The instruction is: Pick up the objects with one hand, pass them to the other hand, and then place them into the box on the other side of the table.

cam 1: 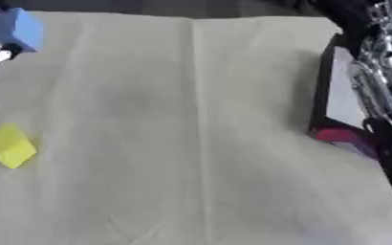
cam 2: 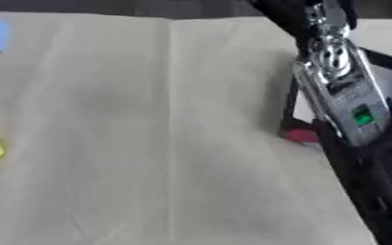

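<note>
Test bench: cloth-covered table (cam 1: 191, 143), foam blocks (cam 1: 11, 146)

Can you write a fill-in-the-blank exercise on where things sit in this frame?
1. The block lying on the cloth near the left edge is ____.
2. The blue block shows in the upper ____ corner.
3. The box stands on the ____ side of the table.
4. The right arm reaches in over the ____.

Missing words: yellow; left; right; box
</note>
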`<state>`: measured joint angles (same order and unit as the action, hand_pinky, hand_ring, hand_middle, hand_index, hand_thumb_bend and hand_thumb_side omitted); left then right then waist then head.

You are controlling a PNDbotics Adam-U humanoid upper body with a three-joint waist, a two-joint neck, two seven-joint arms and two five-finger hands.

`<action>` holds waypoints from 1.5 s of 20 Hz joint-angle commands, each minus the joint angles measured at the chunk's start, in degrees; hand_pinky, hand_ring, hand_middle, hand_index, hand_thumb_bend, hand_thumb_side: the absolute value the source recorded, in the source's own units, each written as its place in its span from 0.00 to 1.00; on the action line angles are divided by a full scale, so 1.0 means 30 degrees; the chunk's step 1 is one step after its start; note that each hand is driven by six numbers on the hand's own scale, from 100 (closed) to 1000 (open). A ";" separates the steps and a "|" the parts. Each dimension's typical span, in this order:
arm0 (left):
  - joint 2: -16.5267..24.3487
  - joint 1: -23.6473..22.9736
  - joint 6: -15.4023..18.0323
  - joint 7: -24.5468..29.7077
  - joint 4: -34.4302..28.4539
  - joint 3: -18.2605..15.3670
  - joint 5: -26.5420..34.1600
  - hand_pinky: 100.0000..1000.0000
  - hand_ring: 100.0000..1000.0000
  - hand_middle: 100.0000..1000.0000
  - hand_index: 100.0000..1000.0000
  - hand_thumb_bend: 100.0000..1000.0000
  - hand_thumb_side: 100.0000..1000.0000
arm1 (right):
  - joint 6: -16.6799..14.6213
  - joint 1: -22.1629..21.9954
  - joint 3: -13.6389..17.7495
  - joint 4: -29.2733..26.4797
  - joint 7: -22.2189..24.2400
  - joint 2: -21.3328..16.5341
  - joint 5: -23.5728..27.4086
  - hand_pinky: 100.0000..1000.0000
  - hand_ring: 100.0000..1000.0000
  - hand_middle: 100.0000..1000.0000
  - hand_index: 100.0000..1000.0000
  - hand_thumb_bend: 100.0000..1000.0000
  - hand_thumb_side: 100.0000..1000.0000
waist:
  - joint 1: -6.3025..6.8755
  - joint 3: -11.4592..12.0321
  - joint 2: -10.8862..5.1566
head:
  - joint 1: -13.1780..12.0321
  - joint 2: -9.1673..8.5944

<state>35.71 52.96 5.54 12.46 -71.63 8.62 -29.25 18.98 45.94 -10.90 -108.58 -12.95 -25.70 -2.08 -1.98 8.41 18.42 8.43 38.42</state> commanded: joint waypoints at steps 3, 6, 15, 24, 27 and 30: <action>-0.1544 -0.1392 -0.1313 -0.2521 -0.3818 0.0046 0.1084 0.60 0.36 0.26 0.35 0.00 0.00 | 0.1419 0.2052 -0.1728 -0.0034 0.3148 0.0717 -0.4540 0.81 0.75 0.76 0.87 0.10 0.12 | 0.0050 0.0197 -0.0792 | 0.0403 0.0307; -0.2787 -0.2738 -0.2035 -0.4694 -0.5648 -0.0148 0.0926 0.59 0.34 0.27 0.36 0.00 0.00 | 0.1649 0.2733 -0.2577 0.0344 0.4829 0.1233 -0.6627 0.81 0.75 0.77 0.88 0.38 0.05 | 0.0019 0.0308 -0.0830 | 0.0534 0.0403; -0.5138 -0.5021 -0.2177 -0.8250 -0.7787 0.0623 -0.0132 0.57 0.33 0.26 0.35 0.00 0.00 | 0.1674 0.3083 -0.4075 0.1007 0.9126 0.2508 -1.0622 0.81 0.75 0.78 0.88 0.25 0.10 | -0.0020 0.0427 -0.0905 | 0.0730 0.0624; -0.5982 -0.5893 -0.1787 -0.9453 -0.8614 0.0918 -0.1252 0.56 0.32 0.26 0.35 0.00 0.00 | 0.2006 0.3022 -0.4458 0.1222 0.7844 0.3672 -1.3292 0.81 0.76 0.79 0.88 0.28 0.00 | 0.0005 0.0490 -0.0797 | 0.1041 0.0719; -0.5991 -0.6019 -0.1722 -0.9338 -0.8596 0.0999 -0.1151 0.56 0.32 0.26 0.35 0.00 0.00 | 0.1728 0.2921 -0.4612 0.1380 0.8472 0.3716 -1.3047 0.81 0.76 0.78 0.88 0.28 0.00 | -0.0011 0.0493 -0.0755 | 0.1089 0.0808; -0.6027 -0.6113 -0.1641 -0.9285 -0.8518 0.1066 -0.0937 0.56 0.32 0.25 0.35 0.00 0.00 | 0.1386 0.2842 -0.4658 0.1510 0.8941 0.3756 -1.2212 0.81 0.76 0.78 0.88 0.29 0.00 | -0.0020 0.0478 -0.0710 | 0.1114 0.0845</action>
<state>17.53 34.15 0.33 -15.39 -96.25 11.41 -32.22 23.54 53.83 -25.05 -103.76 13.29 -14.35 -39.53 -2.24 9.84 17.39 11.59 40.74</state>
